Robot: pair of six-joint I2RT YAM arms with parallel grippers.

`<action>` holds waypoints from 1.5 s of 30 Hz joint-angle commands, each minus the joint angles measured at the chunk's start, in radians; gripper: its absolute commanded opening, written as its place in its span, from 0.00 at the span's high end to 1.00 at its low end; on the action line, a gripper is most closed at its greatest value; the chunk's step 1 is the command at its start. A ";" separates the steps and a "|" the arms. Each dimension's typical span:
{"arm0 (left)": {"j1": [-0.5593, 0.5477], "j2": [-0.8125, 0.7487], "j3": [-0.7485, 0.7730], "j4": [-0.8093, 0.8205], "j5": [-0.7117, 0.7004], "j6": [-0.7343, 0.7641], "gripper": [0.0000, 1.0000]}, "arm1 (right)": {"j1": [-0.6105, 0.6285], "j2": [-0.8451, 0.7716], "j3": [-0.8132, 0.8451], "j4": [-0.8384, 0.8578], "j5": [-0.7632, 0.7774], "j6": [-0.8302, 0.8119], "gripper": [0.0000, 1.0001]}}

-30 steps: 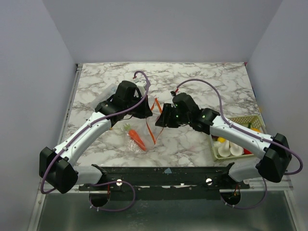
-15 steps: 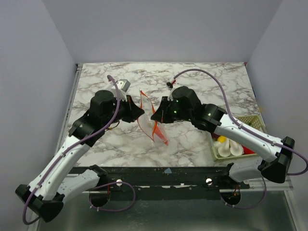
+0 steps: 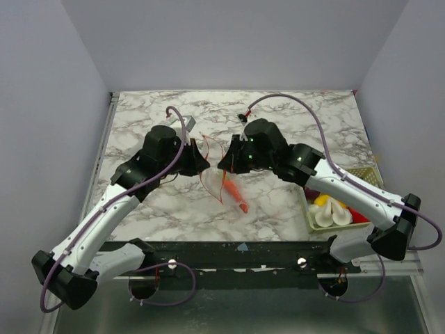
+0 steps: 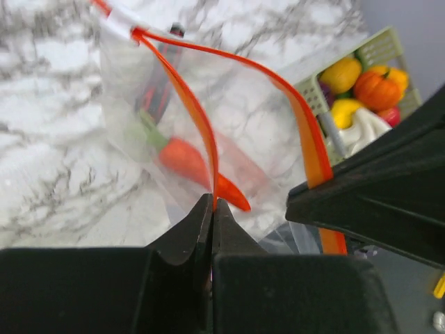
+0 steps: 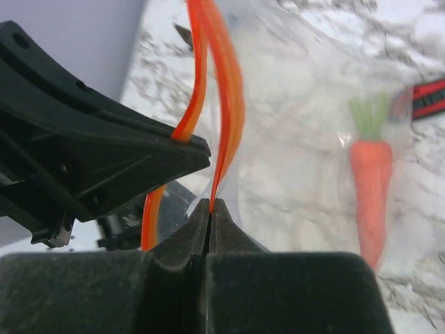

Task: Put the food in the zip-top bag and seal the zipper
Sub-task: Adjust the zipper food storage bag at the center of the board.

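Grippers pull apart: left gripper (image 3: 201, 161) and right gripper (image 3: 224, 164) are each clamped tight on one lip of the zipper (image 4: 191, 104), spreading the mouth so food can drop in. One bag (image 3: 214, 182) hangs between them over the tabletop (image 3: 292, 118), with one carrot (image 3: 235, 195) inside. More food (image 4: 377, 89) fills one basket (image 3: 361, 172) (too crowded to count).

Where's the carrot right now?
The carrot is inside the zip-top bag, down at its low end. In the top view the bag sits mid-table between the left gripper and right gripper, which both pinch its zipper.
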 commanded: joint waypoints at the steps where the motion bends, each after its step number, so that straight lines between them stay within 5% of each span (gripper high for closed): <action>1: 0.003 -0.066 0.088 -0.037 -0.070 0.047 1.00 | 0.001 -0.047 0.034 0.044 0.014 -0.011 1.00; 6: 0.024 -0.058 -0.053 -0.015 -0.095 0.049 1.00 | 0.001 -0.016 -0.087 0.105 -0.051 0.043 1.00; 13: 0.030 -0.119 0.058 -0.053 -0.177 0.098 1.00 | 0.001 0.018 0.060 0.088 -0.081 -0.008 1.00; 26: 0.033 -0.030 0.182 -0.144 -0.329 0.203 1.00 | 0.001 0.044 -0.019 0.060 -0.011 0.003 0.94; 34: 0.032 0.064 0.149 -0.108 -0.190 0.211 1.00 | -0.001 -0.024 -0.020 -0.090 0.184 -0.015 0.74; 38: 0.032 0.093 0.133 -0.086 -0.151 0.223 1.00 | -0.001 -0.149 -0.061 -0.128 0.286 -0.019 0.55; 45: 0.032 0.072 0.078 -0.026 -0.108 0.231 1.00 | -0.026 -0.356 -0.175 -0.263 0.603 0.106 0.38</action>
